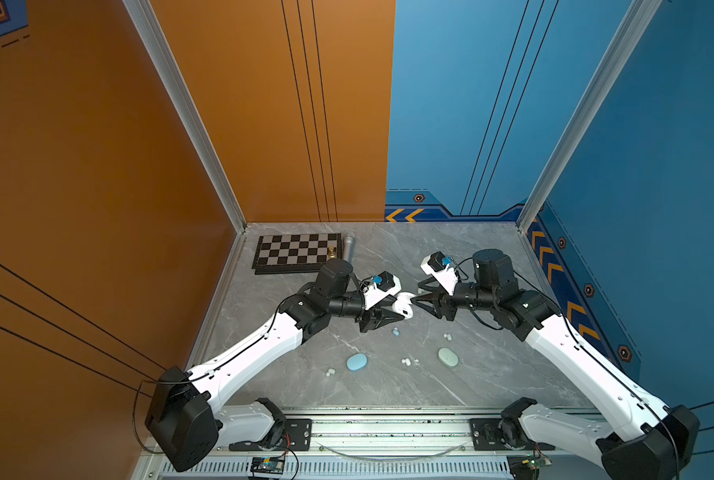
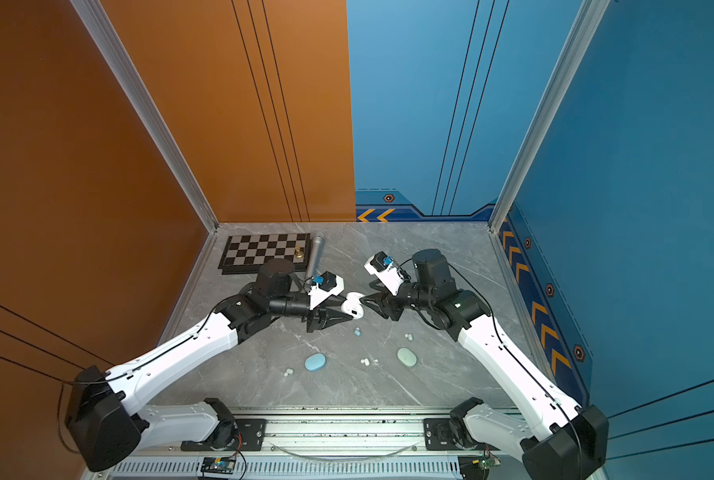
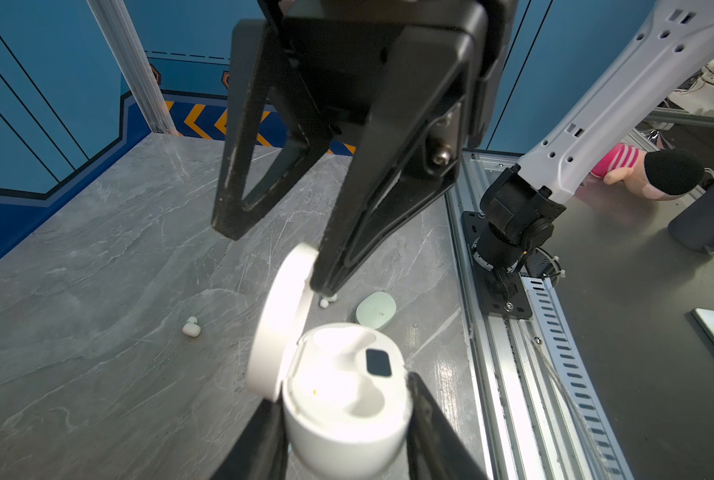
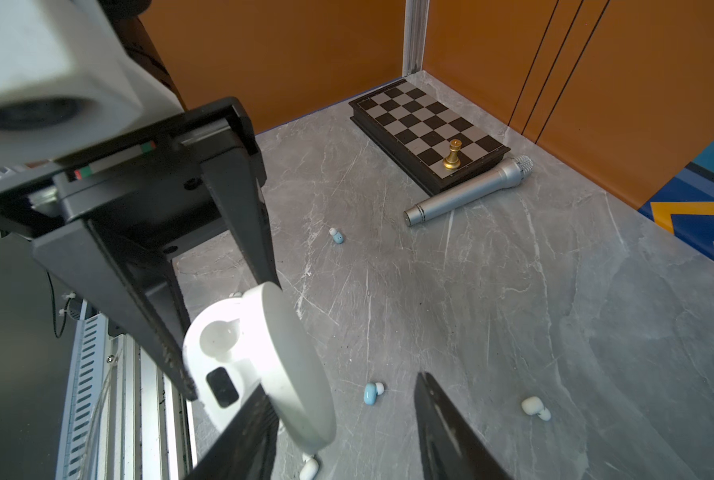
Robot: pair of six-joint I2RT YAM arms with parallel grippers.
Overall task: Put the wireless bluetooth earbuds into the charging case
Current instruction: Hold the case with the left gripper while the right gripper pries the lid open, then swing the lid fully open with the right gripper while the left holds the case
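Charging case (image 3: pixel 347 395), white: clamped in my left gripper (image 1: pixel 401 315) above the table (image 3: pixel 97 291), lid (image 3: pixel 280 324) swung up, both wells bare.
Right gripper (image 1: pixel 419 296): jaws parted, carrying nothing, one fingertip at the lid's edge.
Earbuds: loose on the table, among them a white one (image 3: pixel 192 327) and a blue one (image 4: pixel 372 392).
Step, as I read it: case open, loading not begun.
Next: I'd close the right gripper on the case at its lid, then open the left gripper to regrip.

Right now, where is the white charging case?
The white charging case is near the middle of the table in both top views, clamped lid-open in the left gripper, with the right gripper at its lid.
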